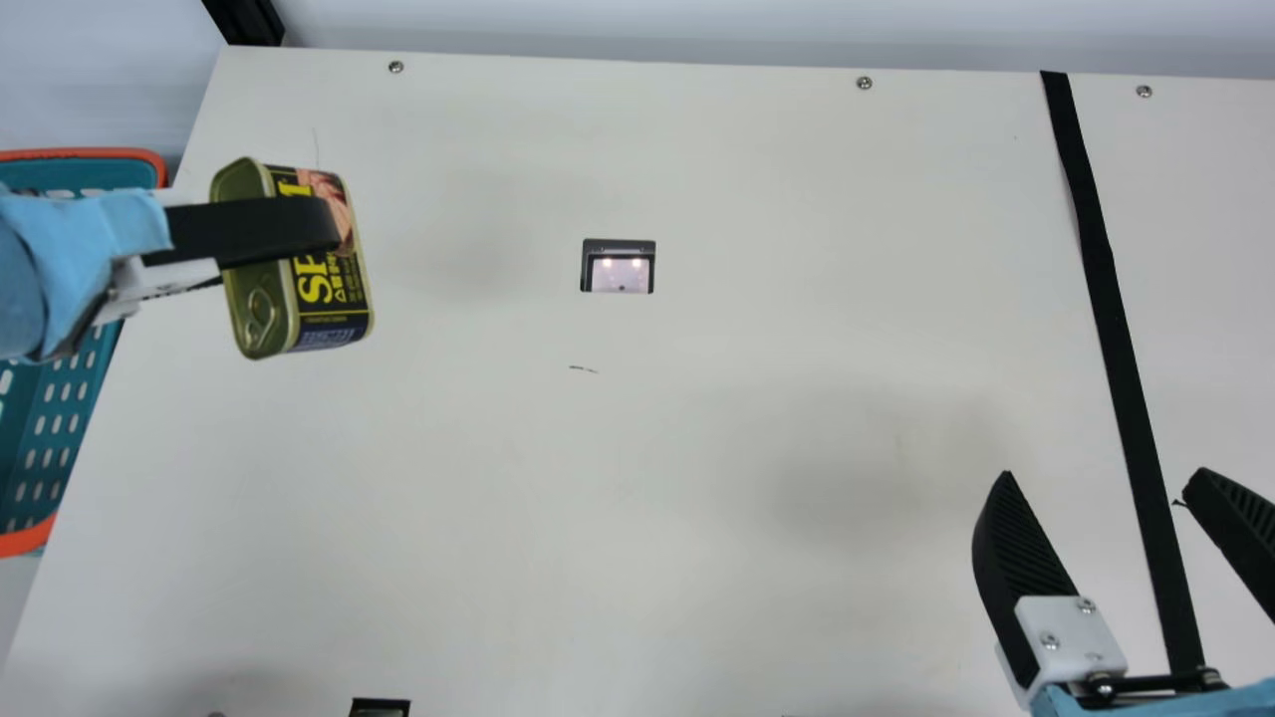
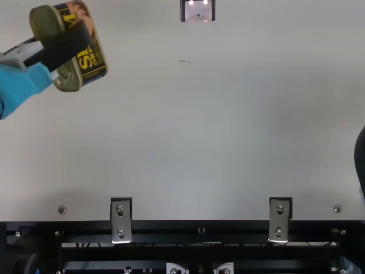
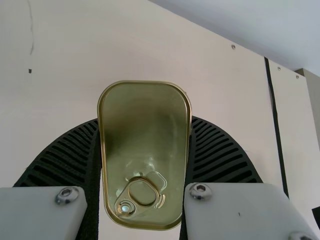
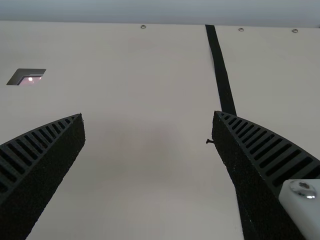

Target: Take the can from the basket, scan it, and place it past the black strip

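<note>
- The left claw (image 3: 144, 121) is clamping its two ribbed fingers on the can (image 1: 334, 284); it is the nearer claw to the scanner window (image 1: 620, 267).
- The can is sitting between those fingers, to the left of the scanner window in the main view; its long axis is running crosswise to the fingers, its ring-pull lid facing back to the wrist; the coming move is probably calling for a carry rightward, until a printed side is facing the scanner window.
- The basket (image 1: 110, 153) is standing left of the scanner window, farther out than the can.
- The right claw (image 1: 1104, 472) is holding its fingers wide apart, nothing between them, right of the scanner window and on its near side.
- The black strip (image 1: 1118, 344) is running lengthwise well to the right of the scanner window.
- Counting: one can; one basket; one scanner window; one black strip; two claws.
</note>
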You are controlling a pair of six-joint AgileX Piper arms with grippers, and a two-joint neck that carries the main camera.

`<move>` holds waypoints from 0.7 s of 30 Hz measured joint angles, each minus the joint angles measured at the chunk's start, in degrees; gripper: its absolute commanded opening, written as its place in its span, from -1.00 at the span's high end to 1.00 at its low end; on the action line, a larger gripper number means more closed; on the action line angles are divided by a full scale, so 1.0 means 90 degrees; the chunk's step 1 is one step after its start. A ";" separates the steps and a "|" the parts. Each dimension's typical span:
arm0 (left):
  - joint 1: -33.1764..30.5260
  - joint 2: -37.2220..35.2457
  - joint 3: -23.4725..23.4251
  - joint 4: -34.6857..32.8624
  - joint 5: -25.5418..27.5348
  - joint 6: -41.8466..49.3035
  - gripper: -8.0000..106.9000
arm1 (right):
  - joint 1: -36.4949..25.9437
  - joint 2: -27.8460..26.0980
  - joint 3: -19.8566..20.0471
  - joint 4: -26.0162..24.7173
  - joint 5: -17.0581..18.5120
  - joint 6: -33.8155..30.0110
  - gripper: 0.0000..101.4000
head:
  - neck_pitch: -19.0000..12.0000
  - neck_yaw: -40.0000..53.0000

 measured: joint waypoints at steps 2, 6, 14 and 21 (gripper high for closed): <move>0.0000 0.0000 0.0000 -0.0009 -0.0014 0.0000 0.68 | 0.0000 0.0000 0.0000 0.0000 0.0000 0.0000 -1.00 | 0.0000 0.0000; -0.0014 0.0012 -0.0035 0.0050 0.0001 -0.0021 0.68 | 0.0000 0.0000 0.0000 0.0000 0.0000 0.0000 -1.00 | 0.0000 0.0000; -0.0152 0.0300 -0.0466 0.0533 0.0312 0.0249 0.68 | 0.0000 0.0000 0.0000 0.0000 0.0000 0.0000 -1.00 | 0.0000 0.0000; -0.0347 0.0654 -0.1022 0.0875 0.0859 0.0526 0.68 | 0.0000 0.0000 0.0000 0.0000 0.0000 0.0000 -1.00 | 0.0000 0.0000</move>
